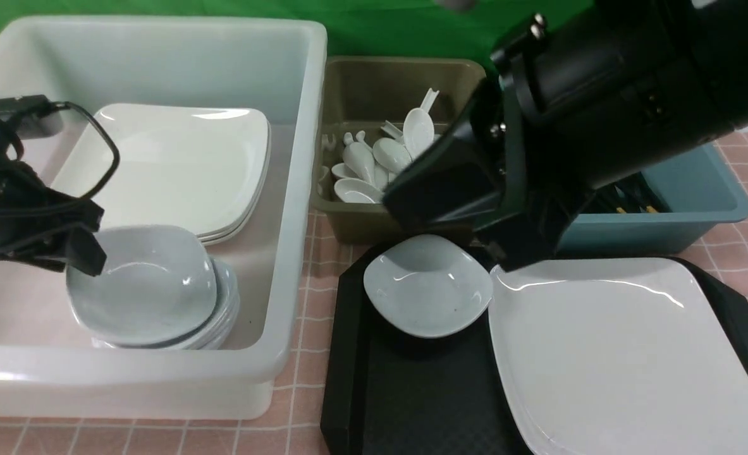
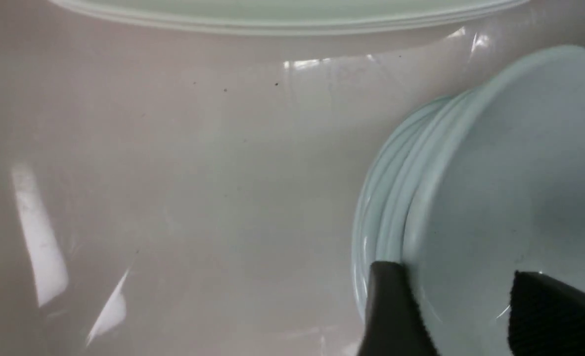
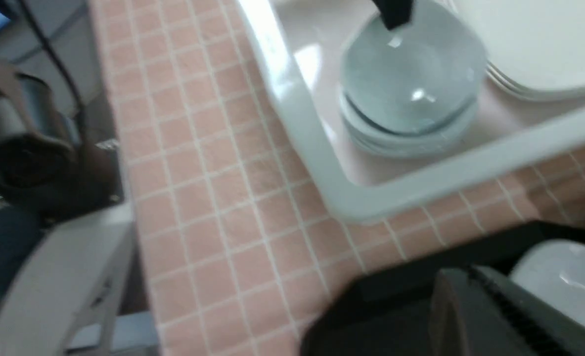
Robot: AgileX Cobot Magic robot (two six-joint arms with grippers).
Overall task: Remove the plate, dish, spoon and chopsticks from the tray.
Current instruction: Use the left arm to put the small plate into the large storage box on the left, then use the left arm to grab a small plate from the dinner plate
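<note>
A pink checked cloth covers the table (image 1: 310,309) before a green backdrop. The left end effector (image 2: 465,301) straddles the rim of the top dish (image 2: 510,173), fingers spread and not pinching, probably so it can settle on the stack of dishes (image 1: 222,322) in the white tub (image 1: 310,126), beside stacked plates (image 1: 184,164). The right end effector (image 3: 470,296), pressed together and apparently empty, hangs over the tray (image 1: 411,404), where the dish (image 1: 427,284) and plate (image 1: 620,354) wait. An olive bin (image 1: 374,82) holds spoons (image 1: 380,158); the blue bin (image 1: 696,183) is mostly hidden.
</note>
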